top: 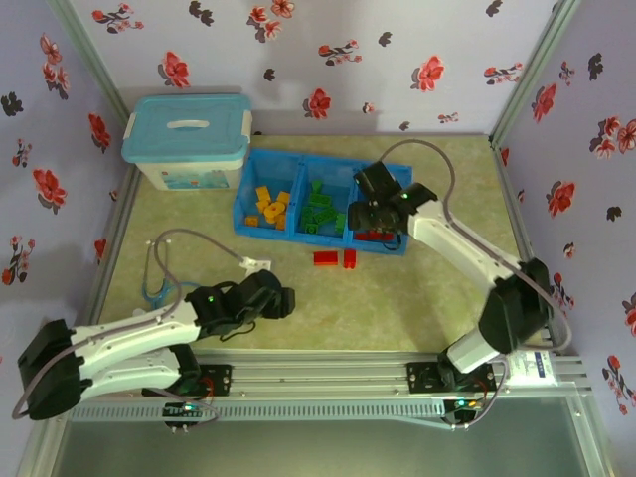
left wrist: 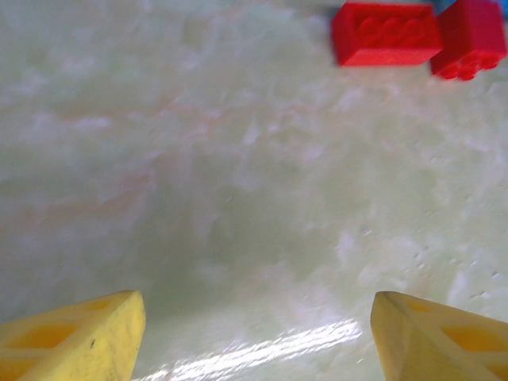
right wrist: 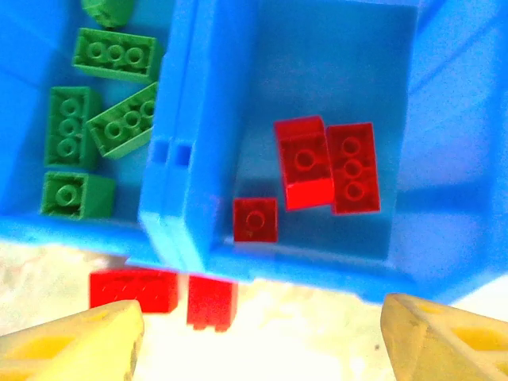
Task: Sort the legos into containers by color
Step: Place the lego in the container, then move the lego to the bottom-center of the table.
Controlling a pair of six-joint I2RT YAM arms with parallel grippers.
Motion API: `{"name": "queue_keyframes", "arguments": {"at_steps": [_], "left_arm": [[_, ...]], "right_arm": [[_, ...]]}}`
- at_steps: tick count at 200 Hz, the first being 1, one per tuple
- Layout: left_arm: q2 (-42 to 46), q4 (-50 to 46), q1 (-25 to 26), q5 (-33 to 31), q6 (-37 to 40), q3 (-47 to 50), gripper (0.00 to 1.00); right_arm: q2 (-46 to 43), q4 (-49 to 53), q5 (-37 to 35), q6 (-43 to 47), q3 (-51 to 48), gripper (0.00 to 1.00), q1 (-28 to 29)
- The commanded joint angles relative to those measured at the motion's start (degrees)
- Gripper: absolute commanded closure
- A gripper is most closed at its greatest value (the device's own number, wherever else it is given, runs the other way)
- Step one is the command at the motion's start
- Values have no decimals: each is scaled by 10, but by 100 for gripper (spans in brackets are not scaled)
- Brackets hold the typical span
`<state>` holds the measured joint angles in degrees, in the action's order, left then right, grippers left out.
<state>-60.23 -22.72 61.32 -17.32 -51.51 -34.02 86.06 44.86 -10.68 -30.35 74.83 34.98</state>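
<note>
1. Before me lies a pale green, marbled tabletop [top: 397, 288].
2. At its far side stand a pale-blue lidded plastic storage box [top: 187, 139] and, beside it, a shallow bright-blue plastic tray [top: 298, 159] of three compartments.
3. Two red plastic building bricks [top: 325, 258] [top: 349, 259] rest on the bare surface just in front of the tray.
4. A small white piece [top: 254, 264] on a thin cable sits on my left wrist, left of them.

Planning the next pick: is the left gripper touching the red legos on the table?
Apart. In the left wrist view the left gripper stands open over the table, with the red legos well beyond its fingertips.

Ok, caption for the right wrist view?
Open right gripper above tray: three red bricks inside, green bricks next door, two red bricks on the table.
</note>
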Motion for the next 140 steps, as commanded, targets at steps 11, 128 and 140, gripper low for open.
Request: {"name": "queue_keyframes", "arguments": {"at_steps": [11,128,140], "left_arm": [[-80,40,-42,38,63,-66,24],[-399,95,-170,182,152,-272,27],[-415,88,-171,182,156,-290,27]], "right_arm": [[-100,-38,-1,-49,-104,20,19],[-349,-123,-12,-223,-420,23,117],[-371,-122,-15,-236,-437,23,122]]}}
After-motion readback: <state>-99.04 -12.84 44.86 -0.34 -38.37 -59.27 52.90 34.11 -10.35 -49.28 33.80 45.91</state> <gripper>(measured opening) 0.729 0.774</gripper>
